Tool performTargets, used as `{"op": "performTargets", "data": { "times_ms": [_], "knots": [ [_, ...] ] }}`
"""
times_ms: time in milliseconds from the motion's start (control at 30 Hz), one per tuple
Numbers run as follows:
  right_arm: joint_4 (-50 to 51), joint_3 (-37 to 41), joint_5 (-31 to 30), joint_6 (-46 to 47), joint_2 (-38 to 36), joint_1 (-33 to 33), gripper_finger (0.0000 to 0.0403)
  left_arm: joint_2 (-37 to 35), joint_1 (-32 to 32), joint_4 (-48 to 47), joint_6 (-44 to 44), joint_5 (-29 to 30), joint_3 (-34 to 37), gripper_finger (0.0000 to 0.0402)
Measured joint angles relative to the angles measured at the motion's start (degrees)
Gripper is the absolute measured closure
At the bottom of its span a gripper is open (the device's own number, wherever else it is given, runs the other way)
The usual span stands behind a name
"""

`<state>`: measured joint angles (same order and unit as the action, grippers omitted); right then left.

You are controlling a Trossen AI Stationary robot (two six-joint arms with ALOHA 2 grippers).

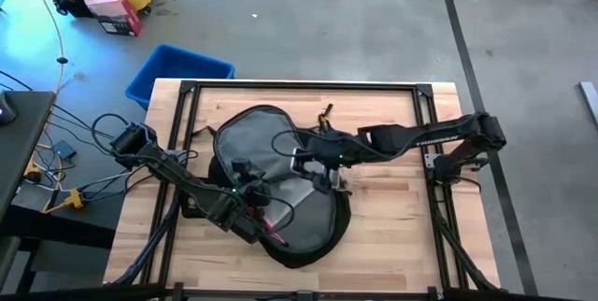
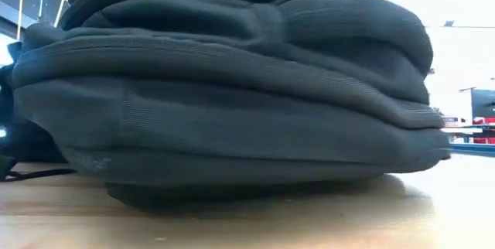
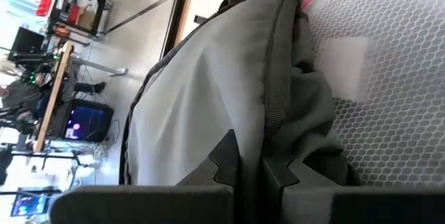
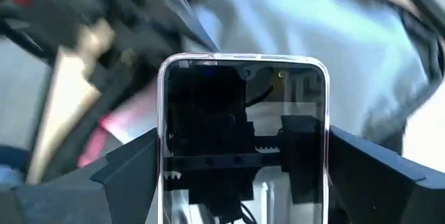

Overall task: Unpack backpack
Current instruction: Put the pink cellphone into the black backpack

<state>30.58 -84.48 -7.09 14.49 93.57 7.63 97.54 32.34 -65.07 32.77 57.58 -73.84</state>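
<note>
Backpack [image 1: 271, 184] lies flat mid-frame in high view, grey inner lining up, filling most of low view. R gripper [image 4: 243, 175] is clamped on a dark-screened phone [image 4: 243, 140], held between both fingers, over the bag's centre-right. L gripper [image 3: 250, 175] is closed on a fold of the bag's grey fabric at lower centre, near a pink-edged item [image 1: 273, 231]. Step, I'd judge: item extraction underway. Next: carry phone clear, set it on bare table [image 1: 402, 207], L keeps opening held.
</note>
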Motion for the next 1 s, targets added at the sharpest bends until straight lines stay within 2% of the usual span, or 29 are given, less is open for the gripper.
{"op": "performTargets", "data": {
  "times_ms": [167,300,433,633,733,833,1000],
  "knots": [
    [0.19,-9.6,0.17,-2.39,3.15,0.41,0.0067,0.0,-0.08,-4.04,3.1,1.29,-0.02,0.04],
    [2.86,-14.34,6.04,-8.18,7.16,0.57,0.0067,0.0,0.31,-8.61,7.46,2.95,0.0,0.04],
    [6.42,-13.69,8.91,-13.49,12.42,2.21,0.0067,0.0,0.94,-12.44,11.63,4.12,0.0,0.04],
    [7.05,-9.79,10.12,-18.26,21.33,3.28,0.0063,-0.02,4.3,-16.64,16.72,10.91,0.07,0.04],
    [3.92,-10.01,10.31,-19.66,24.8,2.57,0.0067,-0.21,6.46,-16.79,16.67,14.9,0.07,0.04],
    [-0.23,-10.45,10.53,-22.41,26.53,2.23,0.0065,-0.22,7.96,-16.79,16.64,17.57,0.07,0.04],
    [-1.31,-10.48,11.65,-29.06,26.98,2.85,0.0037,-0.31,8.43,-16.73,16.64,18.32,0.07,0.04]
  ]
}}
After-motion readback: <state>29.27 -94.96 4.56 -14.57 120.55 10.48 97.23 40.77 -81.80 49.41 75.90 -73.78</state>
